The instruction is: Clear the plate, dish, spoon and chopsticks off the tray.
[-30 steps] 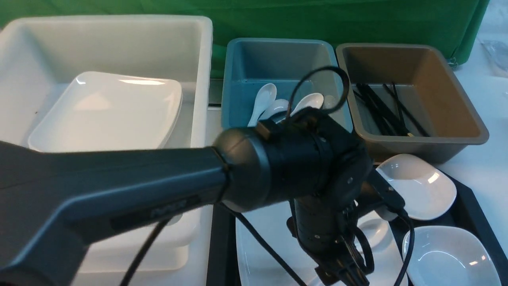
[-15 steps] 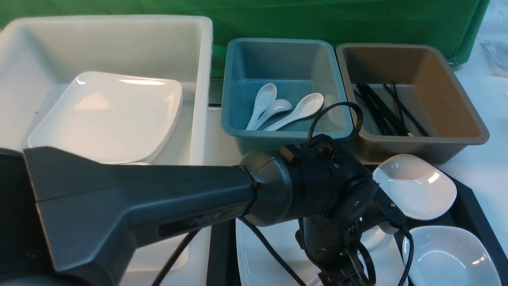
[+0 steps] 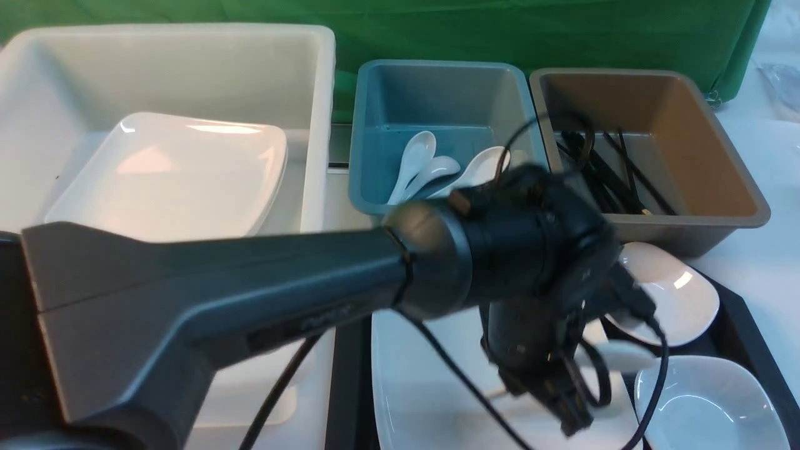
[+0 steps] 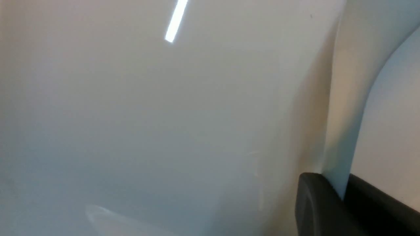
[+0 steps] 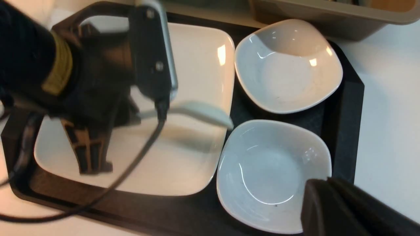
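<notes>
Along the far side I have three tubs in a row in front of a green cloth point(image 3: 437, 31). The big white tub point(image 3: 187, 69) sits on the left and holds a stack of white square plates point(image 3: 175, 175), lying flat on its floor. The blue tub point(image 3: 437, 87) stands in the middle with three white soup spoons point(image 3: 415, 156) lying together inside it. The brown tub point(image 3: 706, 162), just beside it on the right, has several black sticks point(image 3: 631, 175) on its floor. Everything rests on a white tabletop point(image 3: 769, 262).
</notes>
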Motion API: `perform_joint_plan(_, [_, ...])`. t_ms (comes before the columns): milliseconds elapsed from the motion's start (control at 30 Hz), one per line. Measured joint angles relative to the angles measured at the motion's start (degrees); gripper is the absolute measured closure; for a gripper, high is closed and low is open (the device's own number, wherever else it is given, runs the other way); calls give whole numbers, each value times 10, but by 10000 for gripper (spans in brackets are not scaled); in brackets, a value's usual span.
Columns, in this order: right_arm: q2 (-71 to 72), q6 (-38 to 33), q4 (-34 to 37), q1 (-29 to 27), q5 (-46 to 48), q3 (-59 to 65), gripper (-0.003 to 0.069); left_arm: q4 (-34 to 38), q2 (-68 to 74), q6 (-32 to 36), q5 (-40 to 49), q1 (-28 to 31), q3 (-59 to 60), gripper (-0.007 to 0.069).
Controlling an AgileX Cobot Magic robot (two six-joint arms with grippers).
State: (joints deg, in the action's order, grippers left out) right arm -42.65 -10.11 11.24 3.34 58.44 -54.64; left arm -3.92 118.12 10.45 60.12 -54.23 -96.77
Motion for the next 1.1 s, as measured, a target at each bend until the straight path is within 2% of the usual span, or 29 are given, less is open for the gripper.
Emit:
perform_joint_plan(133, [0, 0, 0, 0, 0, 0, 610, -21, -5, 0, 26, 16, -74, 602])
perform_joint_plan(300, [0, 0, 10, 0, 0, 0, 605, -26, -6, -13, -6, 67, -162, 601])
perform_joint_plan(533, [0, 0, 18, 0, 0, 0, 600, -17, 3, -14, -191, 188, -202, 601])
perform_joint_plan(633, [0, 0, 20, 0, 0, 0, 597, -7, 20, -17, -230, 224, -202, 600])
perform_joint_plan(800, [0, 0, 20, 0, -4, 0, 591, -5, 57, -24, -237, 252, -202, 589])
perform_joint_plan(867, [0, 0, 20, 0, -7, 0, 588, -4, 70, -26, -227, 257, -202, 571])
perform_joint_plan(967, [0, 0, 21, 0, -10, 0, 587, -5, 87, -30, -193, 260, -202, 485])
perform_joint_plan(1067, [0, 0, 21, 0, -16, 0, 587, -8, 88, -47, -178, 260, -202, 368])
perform_joint_plan(1100, [0, 0, 21, 0, -16, 0, 587, -8, 87, -48, -176, 260, -202, 360])
